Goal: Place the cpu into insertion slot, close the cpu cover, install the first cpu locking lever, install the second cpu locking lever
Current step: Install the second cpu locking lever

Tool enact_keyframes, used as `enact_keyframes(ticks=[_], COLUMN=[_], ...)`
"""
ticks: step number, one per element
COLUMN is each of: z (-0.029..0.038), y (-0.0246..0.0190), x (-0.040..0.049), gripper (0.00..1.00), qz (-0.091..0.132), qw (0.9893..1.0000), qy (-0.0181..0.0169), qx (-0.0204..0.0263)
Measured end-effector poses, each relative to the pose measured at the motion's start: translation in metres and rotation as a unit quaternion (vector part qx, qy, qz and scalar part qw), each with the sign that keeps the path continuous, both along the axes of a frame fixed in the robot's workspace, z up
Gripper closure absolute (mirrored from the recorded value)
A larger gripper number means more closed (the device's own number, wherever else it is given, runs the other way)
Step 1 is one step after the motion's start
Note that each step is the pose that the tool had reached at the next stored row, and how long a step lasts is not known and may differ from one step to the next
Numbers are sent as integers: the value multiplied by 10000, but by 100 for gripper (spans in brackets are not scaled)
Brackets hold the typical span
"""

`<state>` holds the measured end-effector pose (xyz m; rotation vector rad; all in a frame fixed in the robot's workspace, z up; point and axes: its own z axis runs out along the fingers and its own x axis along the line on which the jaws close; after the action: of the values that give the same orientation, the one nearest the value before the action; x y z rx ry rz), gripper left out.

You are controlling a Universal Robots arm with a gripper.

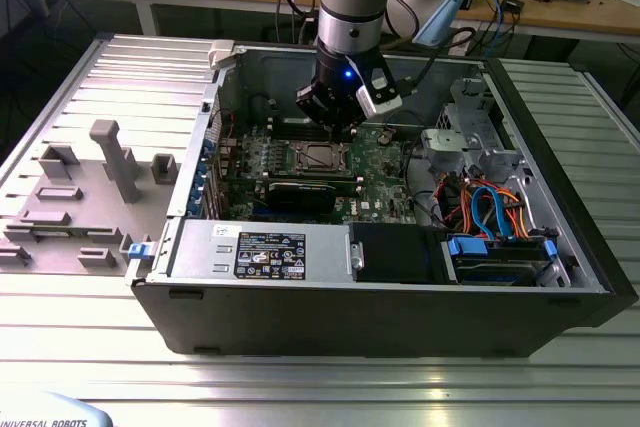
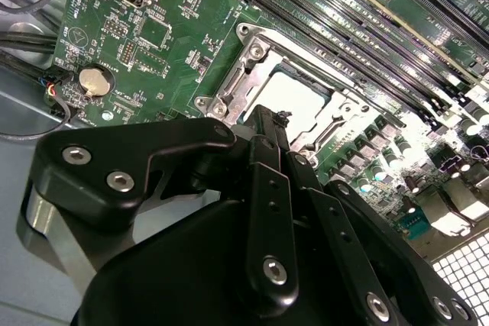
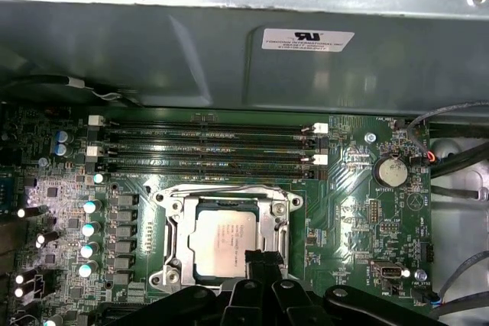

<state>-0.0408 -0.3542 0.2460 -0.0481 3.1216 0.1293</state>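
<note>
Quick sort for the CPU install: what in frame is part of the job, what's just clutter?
Job:
- cpu, seated in the insertion slot
- cpu cover, down around the cpu
- gripper, at the slot's edge, fingers together

Clutter:
- memory slots
- coin battery
- power supply
- blue and orange cables
- grey fixture blocks outside the case

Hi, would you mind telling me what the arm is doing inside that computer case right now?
The gripper is down over the processor socket on the green motherboard inside the open computer case. The cpu already lies in the socket, with the metal cover frame down around it. The fingertips sit at the socket's edge, beside the chip.
</note>
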Motion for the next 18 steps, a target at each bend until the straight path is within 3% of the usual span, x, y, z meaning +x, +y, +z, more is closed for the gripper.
enact_keyframes(ticks=[3,7,11,15,18], z=[0,0,23,132,147], y=[-9,-85,-89,-89,-95], x=[1,0,0,0,0], gripper=[89,89,89,89,89], qz=[1,0,0,0,-3], qw=[10000,10000,10000,10000,10000], qy=[0,0,0,0,0], qx=[0,1,0,0,1])
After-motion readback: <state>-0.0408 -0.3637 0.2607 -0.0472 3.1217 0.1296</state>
